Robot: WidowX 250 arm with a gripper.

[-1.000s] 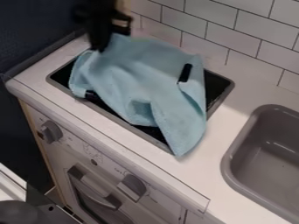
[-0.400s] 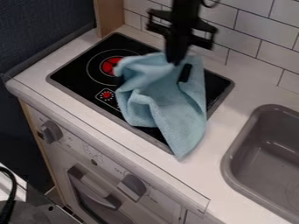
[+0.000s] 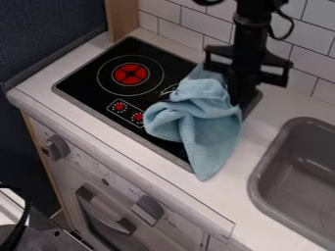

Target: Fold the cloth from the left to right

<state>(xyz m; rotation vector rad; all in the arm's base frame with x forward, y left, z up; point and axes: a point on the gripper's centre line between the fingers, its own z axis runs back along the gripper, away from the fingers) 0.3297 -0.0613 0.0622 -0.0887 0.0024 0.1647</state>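
A: Start at the gripper. Where and how?
B: Black gripper [image 3: 242, 98], pointing down from the upper right of the view, at the right upper part of the cloth [image 3: 208, 130]. Tip looks to be against the fabric. Apart, together or clamped: cannot tell; dark on dark there.
A: Cloth?
B: Light blue, crumpled, over the right part of the black stovetop [image 3: 88, 88]. Bunched folds in the upper half, a rounded bulge on the left. Lower end narrows to a point, past the stovetop's front rim and onto the pale counter [image 3: 226, 198].
A: Beside it?
B: Large red burner mark [image 3: 130, 74], uncovered, left of the cloth. Two small red dial marks nearer the front; the right one is just beside the bulge.
A: Farther out?
B: Grey sink [image 3: 254, 181] to the right, apart from the cloth. White tiled wall [image 3: 202, 32] behind. Two grey knobs and a handle [image 3: 108, 213] on the front panel below. Wooden post [image 3: 122, 19] at the back left.
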